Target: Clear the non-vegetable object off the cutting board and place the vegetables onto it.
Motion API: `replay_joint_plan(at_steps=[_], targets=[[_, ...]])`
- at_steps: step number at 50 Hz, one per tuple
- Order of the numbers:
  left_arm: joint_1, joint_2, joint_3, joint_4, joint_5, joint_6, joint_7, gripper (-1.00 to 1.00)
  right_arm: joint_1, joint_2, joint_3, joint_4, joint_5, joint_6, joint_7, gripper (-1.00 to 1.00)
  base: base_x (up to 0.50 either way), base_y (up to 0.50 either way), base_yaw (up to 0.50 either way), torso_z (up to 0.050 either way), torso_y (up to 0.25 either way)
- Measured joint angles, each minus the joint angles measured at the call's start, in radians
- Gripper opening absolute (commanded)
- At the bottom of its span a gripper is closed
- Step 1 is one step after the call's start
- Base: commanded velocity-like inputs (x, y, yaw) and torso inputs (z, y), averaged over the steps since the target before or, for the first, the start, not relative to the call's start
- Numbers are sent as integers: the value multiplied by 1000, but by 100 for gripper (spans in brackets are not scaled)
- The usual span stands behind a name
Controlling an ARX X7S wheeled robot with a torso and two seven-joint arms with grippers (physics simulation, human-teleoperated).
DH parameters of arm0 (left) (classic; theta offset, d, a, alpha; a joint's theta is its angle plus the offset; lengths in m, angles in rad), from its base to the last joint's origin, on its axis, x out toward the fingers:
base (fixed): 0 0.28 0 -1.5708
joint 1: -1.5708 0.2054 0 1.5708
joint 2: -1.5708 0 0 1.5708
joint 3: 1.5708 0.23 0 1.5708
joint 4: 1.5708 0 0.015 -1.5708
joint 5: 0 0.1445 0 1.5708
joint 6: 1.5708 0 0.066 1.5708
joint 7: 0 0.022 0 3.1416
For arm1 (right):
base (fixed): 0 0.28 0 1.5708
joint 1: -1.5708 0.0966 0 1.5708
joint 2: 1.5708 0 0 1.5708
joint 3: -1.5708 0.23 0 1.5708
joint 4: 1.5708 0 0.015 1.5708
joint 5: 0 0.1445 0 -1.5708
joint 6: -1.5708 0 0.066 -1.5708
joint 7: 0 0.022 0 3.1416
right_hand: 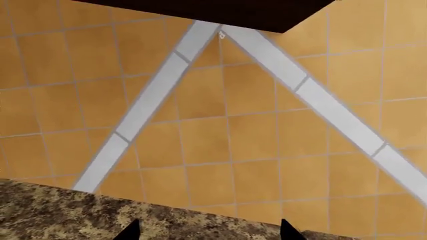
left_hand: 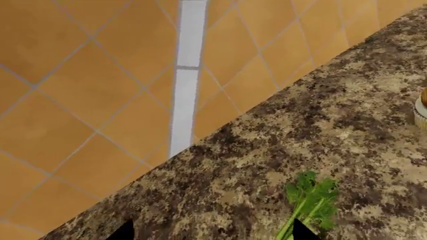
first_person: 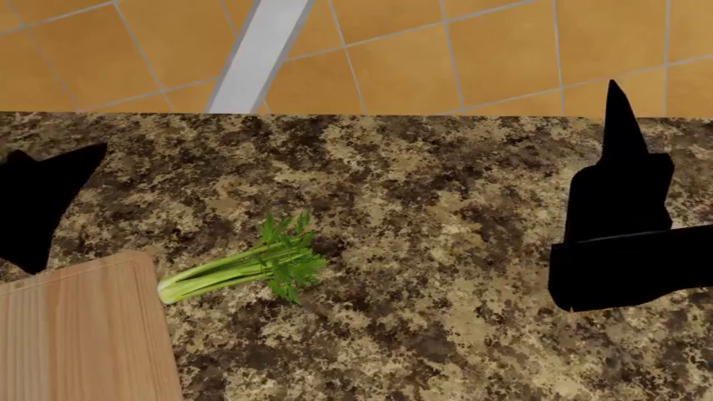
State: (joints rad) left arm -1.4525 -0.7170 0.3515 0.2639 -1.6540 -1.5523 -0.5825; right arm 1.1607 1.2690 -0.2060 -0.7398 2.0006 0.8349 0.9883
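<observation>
The celery stalk [first_person: 240, 269] lies on the speckled counter, its leafy top pointing away from the cutting board [first_person: 78, 334], whose corner shows at the lower left of the head view. The celery's leaves also show in the left wrist view [left_hand: 311, 199], beside one fingertip. A sliver of the cupcake [left_hand: 421, 110] stands on the counter at that view's edge. The dark green vegetable is out of view. My left gripper [left_hand: 213, 232] is open and empty above the counter next to the celery. My right gripper [right_hand: 210, 232] is open and empty near the counter's far edge.
The brown granite counter [first_person: 446, 209] ends at a far edge, with orange tiled wall [first_person: 368, 50] and pale grey strips beyond it. The left arm [first_person: 45, 200] and the right arm [first_person: 619, 225] show as black shapes at the two sides of the head view.
</observation>
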Motion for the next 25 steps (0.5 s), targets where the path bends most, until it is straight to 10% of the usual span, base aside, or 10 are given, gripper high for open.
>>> replay_joint_plan(at_steps=[25], targets=[[-199,136,459,-103,305,77,532,100,-287,28,152,-41,-79,-112,-65,100,0,0,0,0,0]])
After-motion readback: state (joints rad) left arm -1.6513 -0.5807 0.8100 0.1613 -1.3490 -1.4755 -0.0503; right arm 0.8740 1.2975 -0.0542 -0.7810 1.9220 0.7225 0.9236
